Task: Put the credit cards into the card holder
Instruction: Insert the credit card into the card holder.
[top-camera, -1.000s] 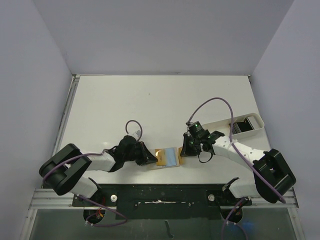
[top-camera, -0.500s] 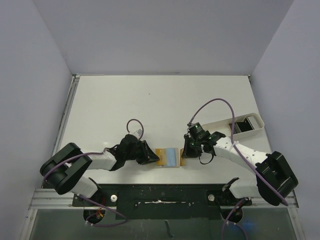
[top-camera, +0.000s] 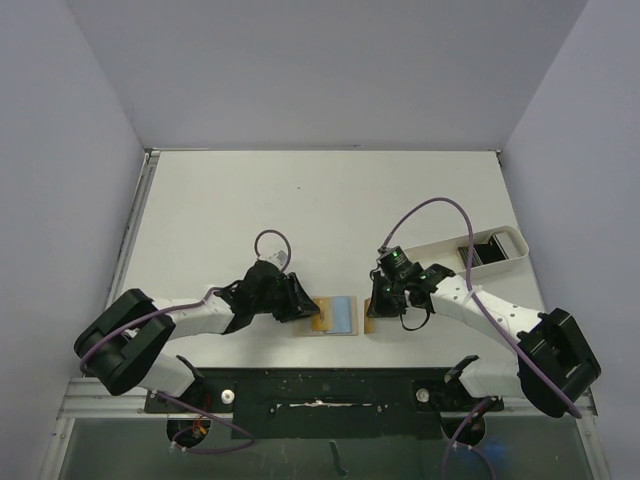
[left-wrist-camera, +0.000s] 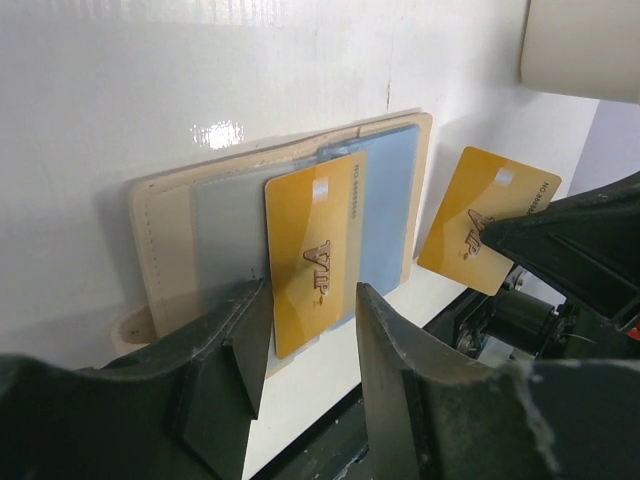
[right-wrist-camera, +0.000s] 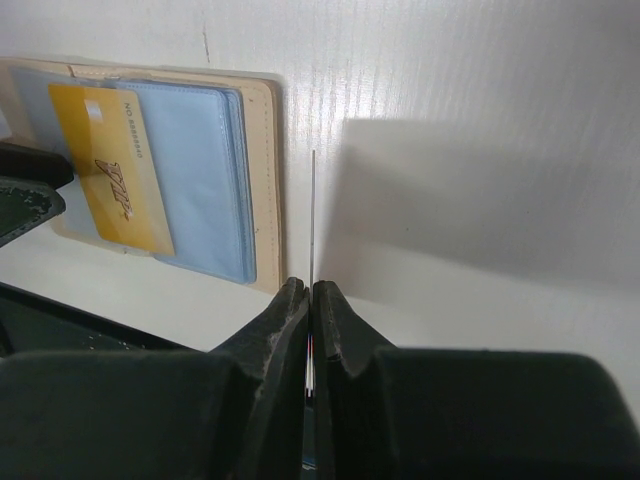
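Observation:
The card holder (top-camera: 343, 316) lies spread open near the table's front edge, tan outside with light blue lining (left-wrist-camera: 170, 230) (right-wrist-camera: 200, 190). A gold credit card (left-wrist-camera: 312, 250) (right-wrist-camera: 110, 180) sits partly tucked into its left pocket, with its near end sticking out. My left gripper (top-camera: 305, 308) (left-wrist-camera: 312, 300) is open at that end, one finger on each side of the card and neither touching it. My right gripper (top-camera: 372, 308) (right-wrist-camera: 311, 287) is shut on a second gold credit card (left-wrist-camera: 488, 232) (right-wrist-camera: 313, 220), held upright on edge just right of the holder.
A white oblong tray (top-camera: 440, 248) lies at the right, with dark cards (top-camera: 487, 250) standing in its far end. The black front rail (top-camera: 320, 385) runs just below the holder. Purple cables loop above both wrists.
My left gripper has opened and let go of the gold card, which stays in the holder's pocket. The right gripper still grips its card and has shifted slightly.

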